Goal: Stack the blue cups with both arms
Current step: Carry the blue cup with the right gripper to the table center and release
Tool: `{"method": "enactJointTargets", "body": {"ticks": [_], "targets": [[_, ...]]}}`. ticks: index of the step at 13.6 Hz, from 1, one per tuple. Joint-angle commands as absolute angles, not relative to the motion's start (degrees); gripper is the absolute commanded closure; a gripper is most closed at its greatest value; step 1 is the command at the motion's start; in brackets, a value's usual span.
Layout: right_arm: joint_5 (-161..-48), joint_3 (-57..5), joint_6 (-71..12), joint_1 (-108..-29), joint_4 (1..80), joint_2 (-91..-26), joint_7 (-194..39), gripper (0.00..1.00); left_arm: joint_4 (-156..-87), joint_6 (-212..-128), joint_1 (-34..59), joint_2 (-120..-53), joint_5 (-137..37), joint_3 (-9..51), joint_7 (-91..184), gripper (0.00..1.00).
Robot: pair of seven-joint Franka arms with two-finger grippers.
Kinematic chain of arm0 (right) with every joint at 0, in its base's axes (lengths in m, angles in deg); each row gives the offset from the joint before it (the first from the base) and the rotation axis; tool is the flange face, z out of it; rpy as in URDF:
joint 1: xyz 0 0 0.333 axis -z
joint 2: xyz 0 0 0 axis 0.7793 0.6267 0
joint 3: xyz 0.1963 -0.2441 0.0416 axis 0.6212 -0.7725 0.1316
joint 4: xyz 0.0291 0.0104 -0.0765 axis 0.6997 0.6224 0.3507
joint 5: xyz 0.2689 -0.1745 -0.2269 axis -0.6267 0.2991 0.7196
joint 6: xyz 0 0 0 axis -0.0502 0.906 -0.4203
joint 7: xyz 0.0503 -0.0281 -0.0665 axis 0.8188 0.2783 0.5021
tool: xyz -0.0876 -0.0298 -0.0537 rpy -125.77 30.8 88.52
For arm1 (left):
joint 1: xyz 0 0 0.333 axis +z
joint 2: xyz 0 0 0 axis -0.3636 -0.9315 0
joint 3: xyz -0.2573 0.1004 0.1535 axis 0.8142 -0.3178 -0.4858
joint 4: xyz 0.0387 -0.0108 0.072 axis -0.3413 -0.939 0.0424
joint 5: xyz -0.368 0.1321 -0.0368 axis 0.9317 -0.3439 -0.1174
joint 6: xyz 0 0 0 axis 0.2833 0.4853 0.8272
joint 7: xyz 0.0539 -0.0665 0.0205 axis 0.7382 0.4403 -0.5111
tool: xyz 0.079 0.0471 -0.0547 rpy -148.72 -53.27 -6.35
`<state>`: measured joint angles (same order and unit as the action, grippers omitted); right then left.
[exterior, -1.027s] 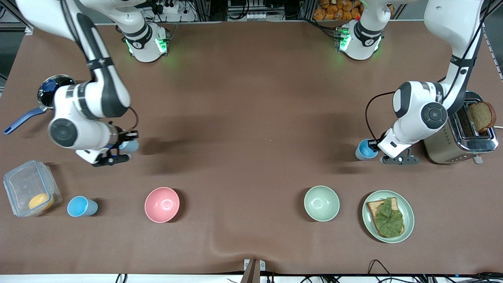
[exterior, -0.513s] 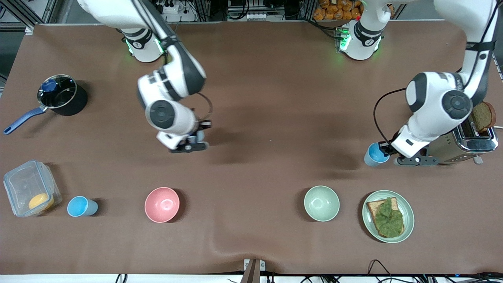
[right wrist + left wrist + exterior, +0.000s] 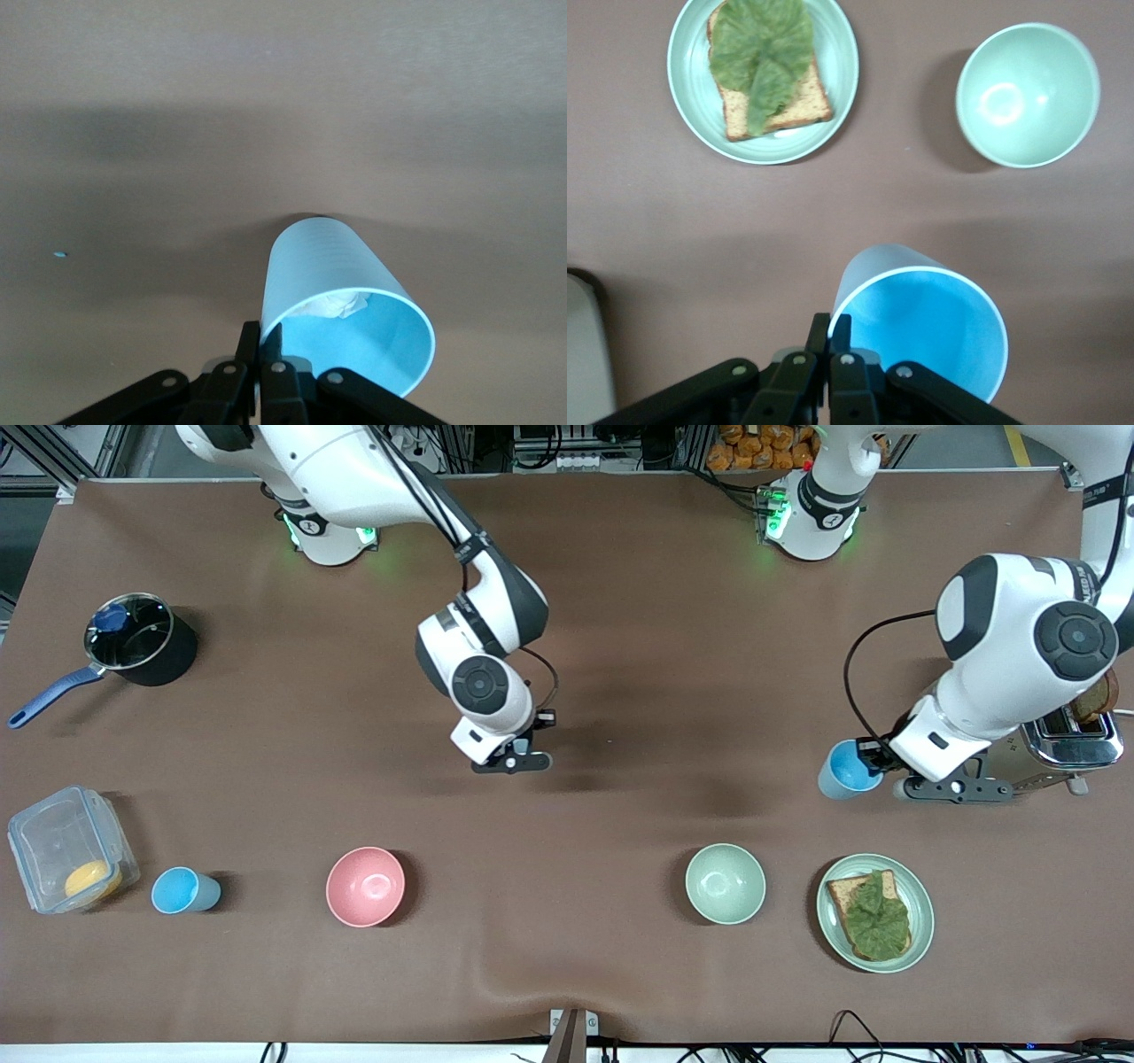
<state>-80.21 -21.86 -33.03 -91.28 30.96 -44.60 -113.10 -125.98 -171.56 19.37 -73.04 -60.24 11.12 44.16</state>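
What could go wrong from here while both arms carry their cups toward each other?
Each end effector pinches only one spot of a cup's rim: the left end effector on its blue cup, the right end effector on its pale blue cup. Either cup could swing or slip. Something white lies inside the right cup and may block nesting. A third blue cup stands unstacked beside the container.

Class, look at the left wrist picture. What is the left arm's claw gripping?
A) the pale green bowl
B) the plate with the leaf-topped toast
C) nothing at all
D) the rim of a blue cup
D: the left claw is pinched shut on the rim of the blue cup, while the bowl and plate lie apart on the table.
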Motion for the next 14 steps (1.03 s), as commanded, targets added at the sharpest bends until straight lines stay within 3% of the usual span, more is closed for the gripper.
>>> {"method": "enactJointTargets", "body": {"ticks": [1, 2, 3, 4, 5, 9, 14], "targets": [[-81.47, -22.56, -32.76, -92.33, 28.46, -43.15, -114.58, 1.0, -123.86, -169.67, 19.39, -73.68, -59.99, 14.46, 38.23, 1.0], [-81.38, -22.56, -33.37, -92.94, 28.46, -42.72, -114.59, 1.0, -123.34, -169.67, 19.3, -73.77, -59.99, 15.43, 36.38, 1.0], [-81.38, -22.56, -34.16, -93.03, 28.46, -42.28, -114.5, 0.8, -123.16, -169.67, 19.21, -73.94, -59.99, 16.57, 34.45, 1.0], [-81.38, -22.56, -34.43, -93.21, 28.46, -42.01, -114.41, 0.17, -123.16, -169.67, 19.21, -74.03, -59.99, 17.71, 32.17, 1.0], [-80.68, -22.65, -34.43, -93.99, 28.46, -42.36, -114.24, 0.0, -123.16, -169.67, 19.04, -74.12, -59.99, 18.42, 30.66, 1.0], [-81.11, -22.91, -30.41, -93.03, 24.86, -43.85, -113.71, 0.0, -122.11, -169.76, 18.95, -75.08, -59.9, 21.32, 25.47, 1.0], [-80.77, -23.0, -13.27, -83.64, 20.99, -50.69, -107.41, 0.0, -121.84, -169.76, 16.76, -76.4, -59.55, 21.76, 24.14, 1.0]]}}
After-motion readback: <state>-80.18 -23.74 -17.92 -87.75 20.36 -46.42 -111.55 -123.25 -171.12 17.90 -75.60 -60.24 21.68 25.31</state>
